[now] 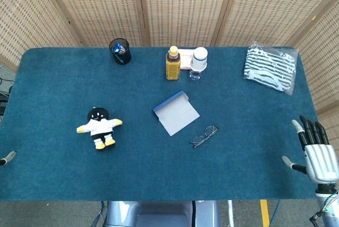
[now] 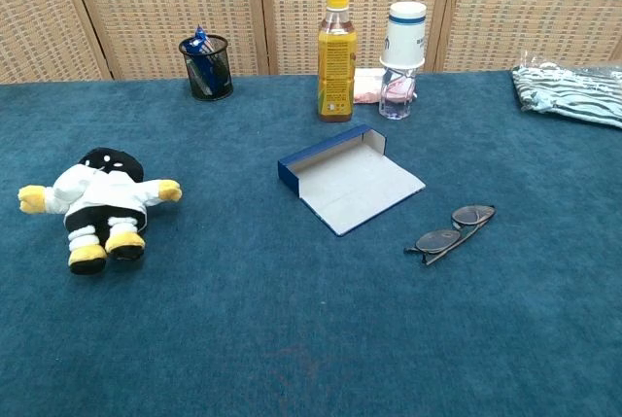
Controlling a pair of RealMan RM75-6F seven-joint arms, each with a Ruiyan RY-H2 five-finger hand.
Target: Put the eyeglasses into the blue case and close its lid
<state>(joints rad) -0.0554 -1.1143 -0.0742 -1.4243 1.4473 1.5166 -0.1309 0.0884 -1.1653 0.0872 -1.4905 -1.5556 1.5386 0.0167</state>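
Observation:
The blue case (image 1: 176, 112) (image 2: 350, 179) lies open at mid-table, its grey lid flap spread flat toward me. The folded eyeglasses (image 1: 204, 136) (image 2: 453, 230) lie on the blue cloth just to the right of the case and nearer me, apart from it. My right hand (image 1: 317, 150) hovers at the table's right edge, far right of the glasses, with fingers straight, spread and holding nothing. Only a grey tip of my left hand (image 1: 6, 157) shows at the left edge, far from both objects. Neither hand appears in the chest view.
A plush toy (image 1: 99, 127) (image 2: 97, 205) lies at the left. At the back stand a black pen cup (image 1: 120, 51) (image 2: 206, 66), a yellow bottle (image 1: 172, 63) (image 2: 336, 55) and a water bottle (image 1: 198, 63) (image 2: 400, 48). A bagged striped cloth (image 1: 270, 69) (image 2: 571, 88) is at the back right.

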